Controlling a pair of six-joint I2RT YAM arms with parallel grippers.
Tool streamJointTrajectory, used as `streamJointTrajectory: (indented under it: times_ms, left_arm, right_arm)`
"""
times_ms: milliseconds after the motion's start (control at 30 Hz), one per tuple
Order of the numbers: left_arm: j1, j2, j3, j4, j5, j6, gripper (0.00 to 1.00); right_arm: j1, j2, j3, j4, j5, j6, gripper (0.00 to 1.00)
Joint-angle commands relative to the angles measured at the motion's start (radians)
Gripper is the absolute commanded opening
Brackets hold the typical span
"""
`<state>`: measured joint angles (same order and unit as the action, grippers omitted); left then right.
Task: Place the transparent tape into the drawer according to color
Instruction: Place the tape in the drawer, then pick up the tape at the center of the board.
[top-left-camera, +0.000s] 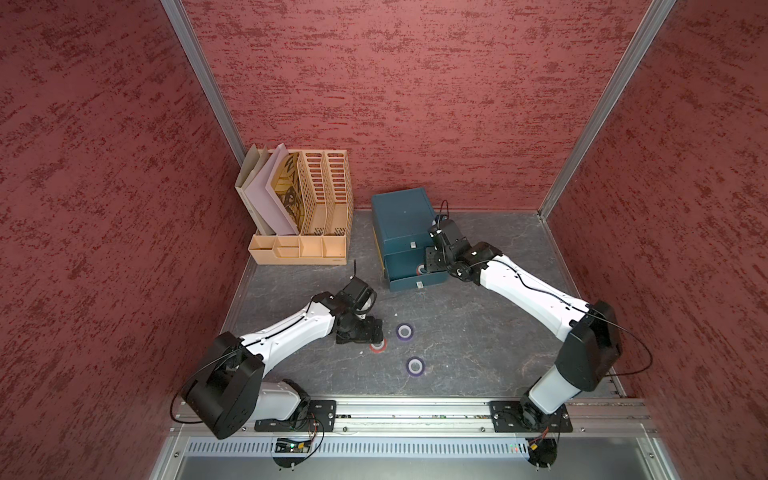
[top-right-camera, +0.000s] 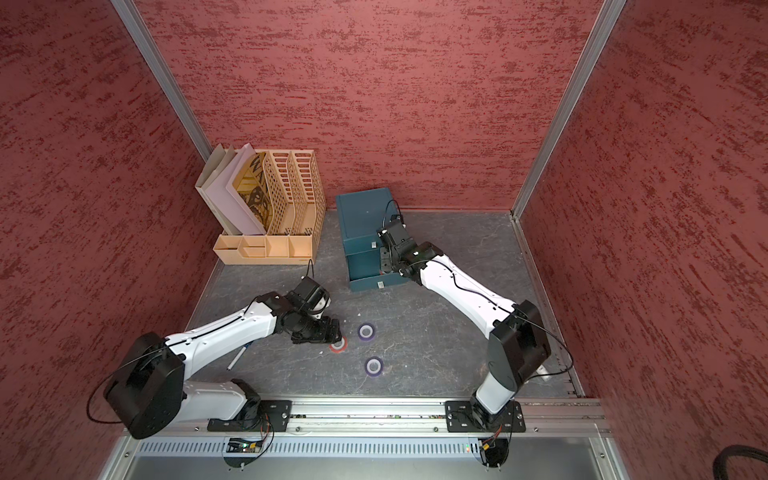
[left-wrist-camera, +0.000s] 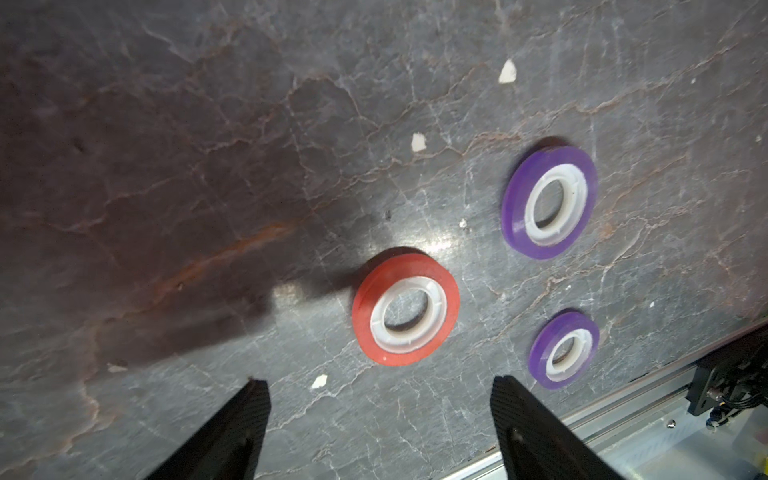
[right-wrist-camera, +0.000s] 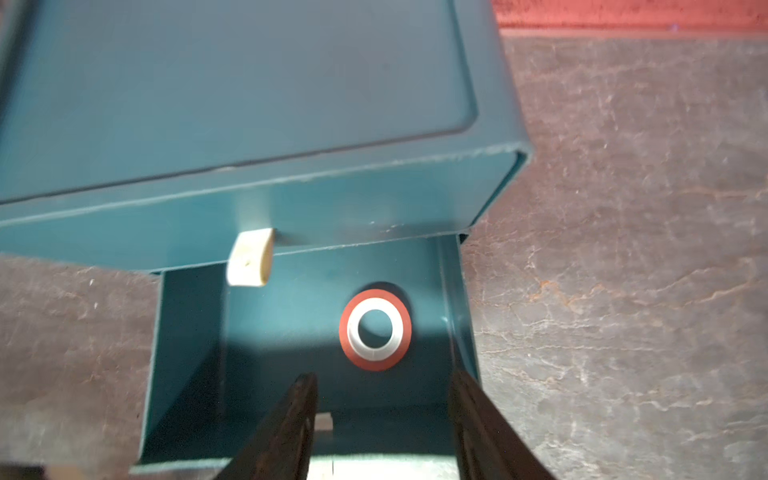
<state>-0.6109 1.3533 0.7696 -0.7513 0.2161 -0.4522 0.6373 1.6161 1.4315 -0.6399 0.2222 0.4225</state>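
A red transparent tape lies flat on the grey table, just ahead of my left gripper, which hovers open and empty over it; in a top view the roll peeks out from under the fingers. Two purple rolls lie to its right. The teal drawer unit has its bottom drawer pulled out. Another red roll lies flat on that drawer's floor. My right gripper hangs open above the drawer, apart from the roll.
A beige file organizer with folders stands at the back left. Red walls close in three sides. The arms' metal rail runs along the front edge. A thin white stick lies under the left arm.
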Motion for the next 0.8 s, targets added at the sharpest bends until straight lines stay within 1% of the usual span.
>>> streamJointTrajectory:
  times_ms: [0, 33, 133, 200, 233, 333, 433, 600, 767]
  left_arm:
    - [-0.01, 0.032, 0.045, -0.055, -0.026, 0.024, 0.84]
    - [-0.013, 0.044, 0.055, -0.064, -0.032, 0.027, 0.83]
    - [-0.019, 0.077, 0.073, -0.076, -0.034, 0.035, 0.81]
    - [-0.022, 0.099, 0.081, -0.078, -0.035, 0.036, 0.79]
    - [-0.021, 0.11, 0.085, -0.079, -0.036, 0.037, 0.77]
    - [-0.025, 0.136, 0.097, -0.083, -0.04, 0.04, 0.71]
    - [-0.029, 0.16, 0.106, -0.088, -0.052, 0.044, 0.67]
    - [-0.035, 0.193, 0.099, -0.057, -0.063, 0.043, 0.64]
    - [-0.049, 0.228, 0.105, -0.037, -0.092, 0.036, 0.6]
  right_arm:
    - [-0.011, -0.078, -0.04, -0.03, -0.092, 0.022, 0.73]
    - [-0.014, -0.095, -0.057, -0.03, -0.119, 0.029, 0.79]
    - [-0.018, -0.144, -0.101, -0.038, -0.183, 0.049, 0.94]
    - [-0.019, -0.154, -0.127, -0.045, -0.219, 0.06, 0.98]
    - [-0.019, -0.19, -0.14, -0.047, -0.235, 0.065, 0.99]
    - [-0.021, -0.233, -0.188, -0.053, -0.275, 0.077, 0.99]
    - [-0.021, -0.283, -0.238, -0.06, -0.286, 0.091, 0.98]
    - [-0.026, -0.352, -0.299, -0.076, -0.271, 0.105, 0.99]
    - [-0.033, -0.384, -0.325, -0.081, -0.267, 0.113, 0.98]
